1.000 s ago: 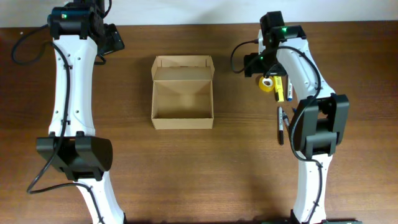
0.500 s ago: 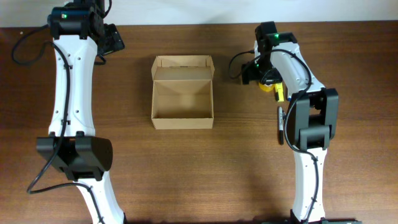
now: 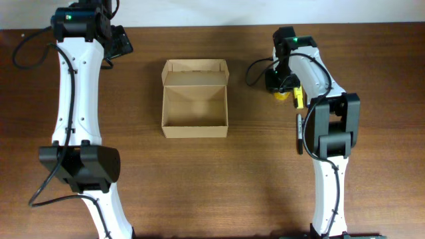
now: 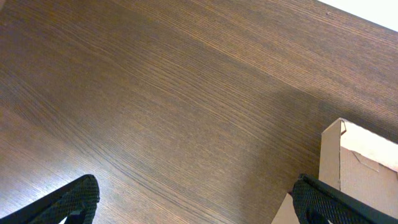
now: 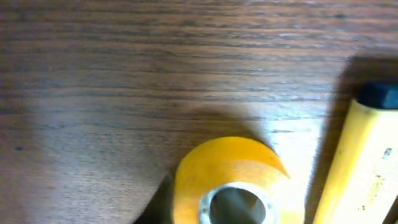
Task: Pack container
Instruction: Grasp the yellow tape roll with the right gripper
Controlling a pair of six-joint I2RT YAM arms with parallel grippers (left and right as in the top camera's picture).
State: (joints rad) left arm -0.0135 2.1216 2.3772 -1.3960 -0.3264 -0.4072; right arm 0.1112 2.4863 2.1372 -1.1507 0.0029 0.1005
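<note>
Tan cardboard container [image 3: 195,109] — plain, unmarked | lid flap [image 3: 196,66] open — upright

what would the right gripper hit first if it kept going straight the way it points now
Most likely the yellow tape roll, lying on the table right under the right gripper, which points down. The yellow marker lies off to one side. Depth is unclear from here.

Table [image 3: 212,172] is dark wood grain, smooth with a soft sheen. The container [image 3: 195,109] is plain tan cardboard, totally matt. Tape roll [image 5: 233,177] looks like glossy yellow film, and the marker [image 5: 360,168] next to it is smooth yellow plastic. Fingers [image 4: 73,199] of the left gripper [image 4: 194,202] are black and finely pebbled, arm shells [image 3: 73,86] smooth white plastic
</note>
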